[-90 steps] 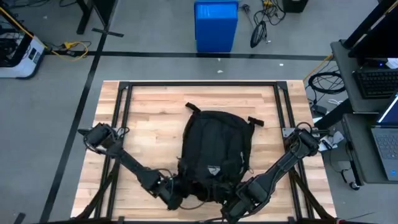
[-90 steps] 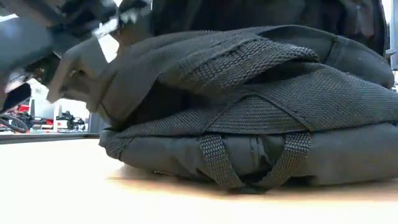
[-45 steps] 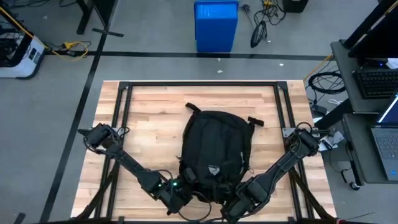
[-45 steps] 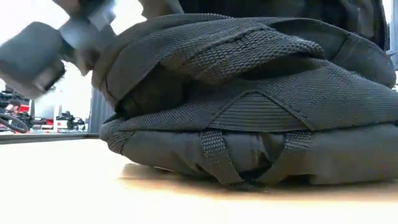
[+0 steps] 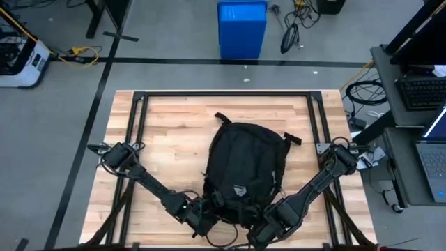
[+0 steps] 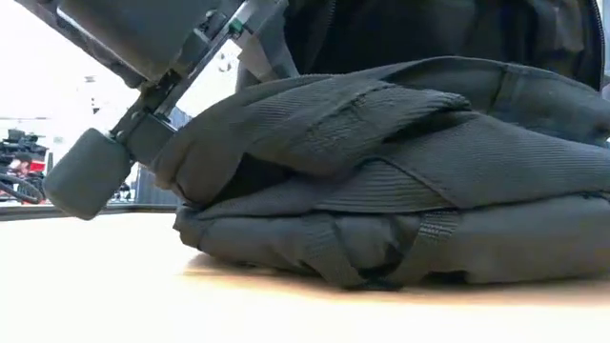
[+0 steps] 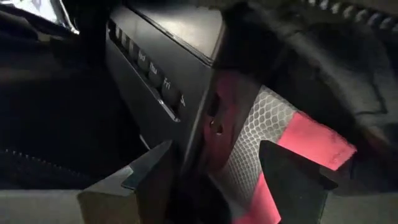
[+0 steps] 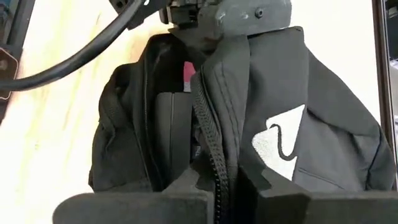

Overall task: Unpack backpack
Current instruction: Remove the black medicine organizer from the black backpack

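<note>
While the right claw (image 8: 217, 180) pinches the zipper edge of the backpack (image 5: 244, 167) at mid-bench, seemingly to hold the near opening agape, the left claw (image 7: 211, 180) sits spread inside, reaching toward a dark flat item (image 7: 168, 68) beside pink mesh (image 7: 273, 149).

Light wood butcher-block surface (image 5: 174, 132), planks running side to side, with a black metal frame (image 5: 223, 95) along its far edge and down both sides. One thing lies directly on it: the black backpack (image 5: 244, 160), flat, about centre and toward the near edge, white triangular logo patch (image 5: 239, 189) facing up. In the low view the backpack's bottom fabric (image 6: 400, 248) presses flat on the wood, webbing loops at its near end touching the surface.
</note>
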You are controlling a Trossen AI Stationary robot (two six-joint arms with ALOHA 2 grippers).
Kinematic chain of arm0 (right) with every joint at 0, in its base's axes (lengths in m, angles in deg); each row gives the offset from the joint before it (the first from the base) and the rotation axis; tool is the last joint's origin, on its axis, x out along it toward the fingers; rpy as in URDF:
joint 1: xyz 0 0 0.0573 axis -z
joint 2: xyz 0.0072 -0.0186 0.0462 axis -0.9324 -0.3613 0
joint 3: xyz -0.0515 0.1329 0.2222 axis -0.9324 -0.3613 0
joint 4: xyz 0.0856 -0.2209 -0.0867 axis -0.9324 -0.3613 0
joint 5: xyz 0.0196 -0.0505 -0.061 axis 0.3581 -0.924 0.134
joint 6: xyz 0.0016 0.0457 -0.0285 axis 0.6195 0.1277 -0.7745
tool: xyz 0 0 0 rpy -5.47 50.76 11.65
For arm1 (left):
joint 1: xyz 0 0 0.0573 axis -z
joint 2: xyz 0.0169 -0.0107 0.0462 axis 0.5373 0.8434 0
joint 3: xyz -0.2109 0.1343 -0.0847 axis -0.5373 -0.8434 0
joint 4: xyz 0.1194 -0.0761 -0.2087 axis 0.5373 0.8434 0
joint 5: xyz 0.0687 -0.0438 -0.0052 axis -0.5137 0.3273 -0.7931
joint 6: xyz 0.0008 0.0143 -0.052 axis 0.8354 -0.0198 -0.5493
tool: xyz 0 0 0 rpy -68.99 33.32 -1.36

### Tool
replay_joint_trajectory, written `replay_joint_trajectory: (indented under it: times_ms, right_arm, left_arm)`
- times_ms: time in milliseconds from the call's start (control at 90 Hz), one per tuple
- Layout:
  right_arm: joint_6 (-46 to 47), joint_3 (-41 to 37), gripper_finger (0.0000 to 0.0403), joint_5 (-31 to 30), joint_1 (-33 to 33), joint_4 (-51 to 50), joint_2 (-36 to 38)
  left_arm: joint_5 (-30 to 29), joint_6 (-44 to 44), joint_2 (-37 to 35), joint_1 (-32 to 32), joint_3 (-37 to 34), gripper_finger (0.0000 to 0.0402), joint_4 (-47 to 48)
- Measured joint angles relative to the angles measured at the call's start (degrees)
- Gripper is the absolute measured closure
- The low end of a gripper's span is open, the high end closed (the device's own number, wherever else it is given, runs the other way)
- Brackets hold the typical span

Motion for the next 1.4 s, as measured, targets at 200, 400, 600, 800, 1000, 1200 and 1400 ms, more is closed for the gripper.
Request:
replay_joint_trajectory:
  times_ms: [200,400,600,800,1000,1200,1400]
  right_arm:
    - [0.0,0.0,0.0399,0.0,0.0,0.0,0.0]
    - [-0.1,0.0,0.0399,-0.1,0.0,0.0,0.0]
    - [-0.1,0.0,0.0399,-0.1,0.1,-0.2,0.0]
    - [-0.1,0.0,0.0399,0.3,0.1,0.1,0.0]
    - [-0.1,0.0,0.0399,1.0,0.2,0.4,0.0]
    - [-1.5,0.0,0.0399,1.0,0.2,1.3,0.0]
    - [-1.8,0.0,0.0399,1.0,0.3,2.0,0.0]
  left_arm:
    - [0.7,11.4,0.3,-0.1,-0.1,0.0178,-5.5]
    - [5.2,18.3,1.3,-1.6,0.0,0.0178,-7.6]
    - [3.0,24.7,6.4,-3.3,0.2,0.0178,-13.3]
    - [-0.3,32.2,8.6,-3.3,-0.1,0.0178,-23.9]
    - [-2.2,34.2,8.8,-3.4,-0.1,0.0178,-28.2]
    - [0.9,35.0,8.8,-3.8,-0.1,0.0178,-30.4]
    - [3.2,39.5,9.0,-5.0,-0.1,0.0178,-35.3]
